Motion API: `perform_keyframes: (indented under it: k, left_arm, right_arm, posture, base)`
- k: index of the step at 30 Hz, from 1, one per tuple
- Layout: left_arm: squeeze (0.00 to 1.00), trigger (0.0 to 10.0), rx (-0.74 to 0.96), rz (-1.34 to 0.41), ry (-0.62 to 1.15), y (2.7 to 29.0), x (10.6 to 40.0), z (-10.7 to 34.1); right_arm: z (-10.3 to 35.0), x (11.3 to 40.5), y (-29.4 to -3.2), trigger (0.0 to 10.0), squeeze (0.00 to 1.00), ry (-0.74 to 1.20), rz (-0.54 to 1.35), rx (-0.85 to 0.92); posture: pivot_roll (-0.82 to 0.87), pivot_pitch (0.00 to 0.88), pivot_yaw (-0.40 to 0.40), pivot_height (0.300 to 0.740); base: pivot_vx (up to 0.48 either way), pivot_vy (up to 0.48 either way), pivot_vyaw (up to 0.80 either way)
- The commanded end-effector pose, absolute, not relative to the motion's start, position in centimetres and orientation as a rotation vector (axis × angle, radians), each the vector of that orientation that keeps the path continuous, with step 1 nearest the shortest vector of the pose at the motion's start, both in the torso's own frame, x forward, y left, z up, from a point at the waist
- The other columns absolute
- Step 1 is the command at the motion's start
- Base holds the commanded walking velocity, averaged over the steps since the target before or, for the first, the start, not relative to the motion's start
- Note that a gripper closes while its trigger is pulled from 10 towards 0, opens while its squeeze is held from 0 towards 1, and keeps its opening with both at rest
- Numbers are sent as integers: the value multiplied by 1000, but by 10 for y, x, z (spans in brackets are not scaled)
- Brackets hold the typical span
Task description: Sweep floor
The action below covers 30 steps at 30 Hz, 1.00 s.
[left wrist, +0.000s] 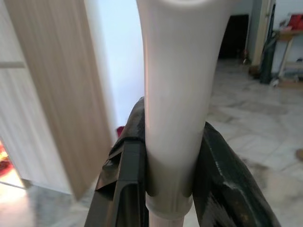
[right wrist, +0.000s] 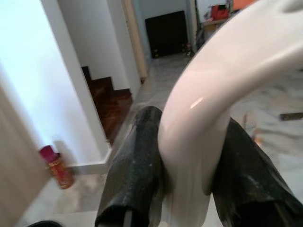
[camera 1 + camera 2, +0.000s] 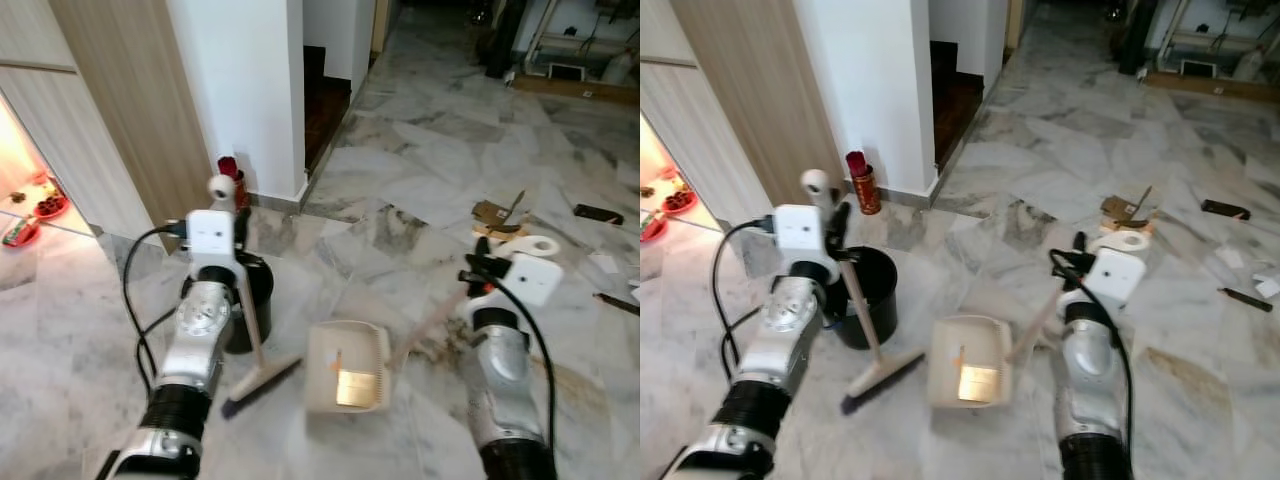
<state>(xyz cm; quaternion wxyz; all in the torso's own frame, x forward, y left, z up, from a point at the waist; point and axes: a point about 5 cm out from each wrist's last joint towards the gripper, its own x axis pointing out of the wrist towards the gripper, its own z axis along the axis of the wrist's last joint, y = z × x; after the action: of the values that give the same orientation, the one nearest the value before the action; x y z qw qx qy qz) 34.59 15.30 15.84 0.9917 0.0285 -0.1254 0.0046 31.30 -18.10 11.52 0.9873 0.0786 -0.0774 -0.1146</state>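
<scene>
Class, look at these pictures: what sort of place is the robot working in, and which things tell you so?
Probably a hallway inside a home: a marble-tiled floor, dark wooden stairs behind a white wall, and a black bin standing beside the broom and dustpan.

Bright, even daylight fills the room, an overexposed warm glow bleeds in at far left, and the wrist-view backgrounds are soft.

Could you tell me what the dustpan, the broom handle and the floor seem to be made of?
The dustpan looks like cream moulded plastic, smooth with a soft sheen. The broom handle, clamped in the left gripper, seems glossy pale plastic, though coated metal is possible. The floor appears polished marble or marble-look tile, given its grey veining and visible joints.
</scene>
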Motion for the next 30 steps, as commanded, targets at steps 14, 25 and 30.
perform_keyframes:
  k: [14, 25, 30]
  left_arm:
    - [0, 10000, 66, -10, -289, 148, 347, 168]
    - [0, 10000, 68, -9, -289, 149, 348, 168]
    - [0, 10000, 71, -9, -288, 149, 348, 168]
  right_arm:
    - [127, 315, -182, 10000, 0, -209, -236, 181]
    - [126, 315, -183, 10000, 0, -207, -239, 178]
    - [126, 315, -183, 10000, 0, -206, -241, 178]
  posture:
    - [-11, 15, 35, 740]
    - [-9, 10, 34, 740]
    - [-9, 9, 34, 740]
  base:
    - [0, 399, 0]
    - [0, 401, 0]
    - [0, 402, 0]
